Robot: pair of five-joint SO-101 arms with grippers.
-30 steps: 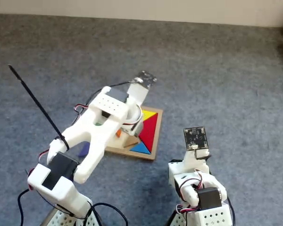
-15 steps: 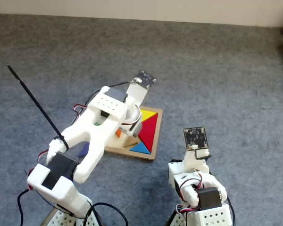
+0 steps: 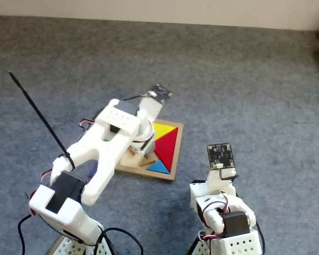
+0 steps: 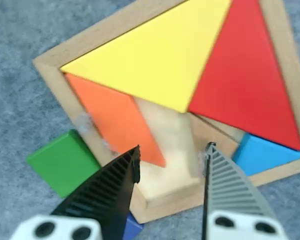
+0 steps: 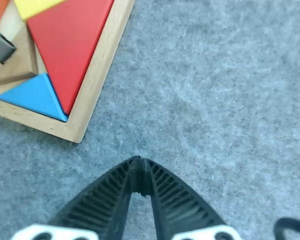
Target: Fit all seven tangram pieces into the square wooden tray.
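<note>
Since a second ago the left arm (image 3: 117, 138) has swung a little leftward over the tray (image 4: 50, 62); the left gripper (image 4: 172, 150) hangs above the tray's bare wooden patch (image 4: 170, 125), jaws apart and empty. That gap lies between the orange piece (image 4: 115, 117) and blue triangle (image 4: 262, 150), below the yellow triangle (image 4: 160, 55) and red triangle (image 4: 245, 85); a green piece (image 4: 62, 160) rests on the carpet (image 5: 215, 75) just outside the rim. The right gripper (image 5: 140, 172) sits over carpet beside the tray, apart from it, jaws together.
</note>
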